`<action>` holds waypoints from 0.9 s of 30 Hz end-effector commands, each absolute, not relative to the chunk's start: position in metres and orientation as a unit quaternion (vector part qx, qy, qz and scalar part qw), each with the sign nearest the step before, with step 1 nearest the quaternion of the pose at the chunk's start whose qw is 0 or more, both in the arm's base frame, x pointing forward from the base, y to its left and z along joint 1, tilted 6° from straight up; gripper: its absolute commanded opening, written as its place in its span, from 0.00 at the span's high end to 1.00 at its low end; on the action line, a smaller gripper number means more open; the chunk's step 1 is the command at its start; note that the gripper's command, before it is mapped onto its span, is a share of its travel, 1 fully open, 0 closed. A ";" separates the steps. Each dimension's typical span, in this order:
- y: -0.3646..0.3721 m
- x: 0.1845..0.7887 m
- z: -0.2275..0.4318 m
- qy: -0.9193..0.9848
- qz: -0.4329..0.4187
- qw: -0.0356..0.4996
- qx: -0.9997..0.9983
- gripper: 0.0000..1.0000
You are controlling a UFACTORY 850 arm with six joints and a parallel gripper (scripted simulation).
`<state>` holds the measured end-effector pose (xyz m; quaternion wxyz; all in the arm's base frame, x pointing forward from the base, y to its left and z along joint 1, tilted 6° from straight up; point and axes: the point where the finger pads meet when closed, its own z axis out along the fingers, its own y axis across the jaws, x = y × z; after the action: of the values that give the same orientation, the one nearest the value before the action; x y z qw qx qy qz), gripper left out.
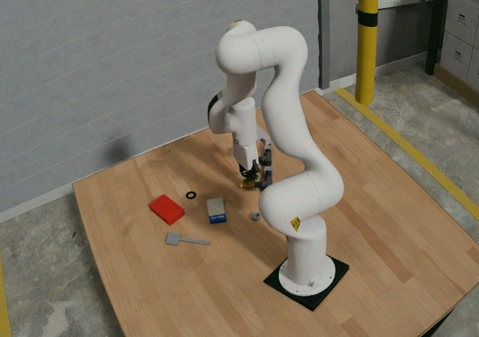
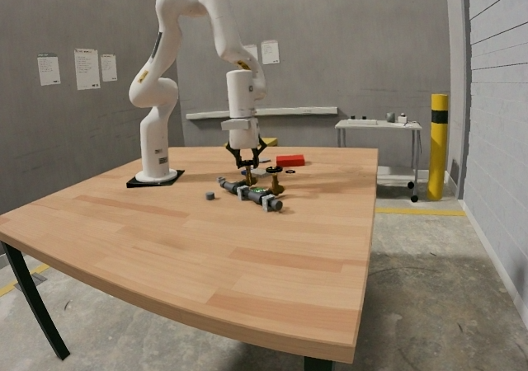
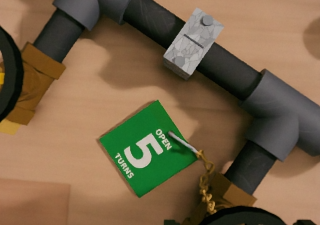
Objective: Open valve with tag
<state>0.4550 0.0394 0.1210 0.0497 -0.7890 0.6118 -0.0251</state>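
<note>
A dark grey pipe (image 3: 220,67) (image 2: 252,194) (image 1: 266,163) lies on the table with two brass valves branching off it. A green tag (image 3: 145,155) (image 2: 258,189) reads "OPEN 5 TURNS". A gold chain ties it to the valve at the bottom edge of the wrist view (image 3: 235,205). My gripper (image 2: 247,163) (image 1: 252,169) points straight down and is shut on that valve's black handwheel (image 3: 240,217). The fingertips just show at the bottom edge of the wrist view. The other valve (image 3: 35,80) (image 2: 275,185) with its black handwheel (image 3: 7,80) (image 2: 273,169) stands free beside it.
A grey clamp (image 3: 194,43) sits on the pipe. On the table lie a red block (image 1: 166,208) (image 2: 290,160), a blue-and-grey box (image 1: 215,210), a black ring (image 1: 187,195) (image 2: 290,171), a grey paddle tool (image 1: 185,240) and a small grey cylinder (image 1: 255,214) (image 2: 209,195).
</note>
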 end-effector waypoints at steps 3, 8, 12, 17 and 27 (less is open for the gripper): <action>0.039 0.456 0.122 0.612 -0.026 0.050 -0.789 1.00; 0.039 0.456 0.122 0.605 -0.026 0.050 -0.794 1.00; 0.039 0.456 0.122 0.588 -0.027 0.050 -0.807 1.00; 0.039 0.456 0.122 0.565 -0.029 0.049 -0.823 1.00; 0.039 0.456 0.122 0.411 -0.037 0.043 -0.910 1.00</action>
<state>0.4551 0.0394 0.1210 0.0382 -0.8742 0.4828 -0.0362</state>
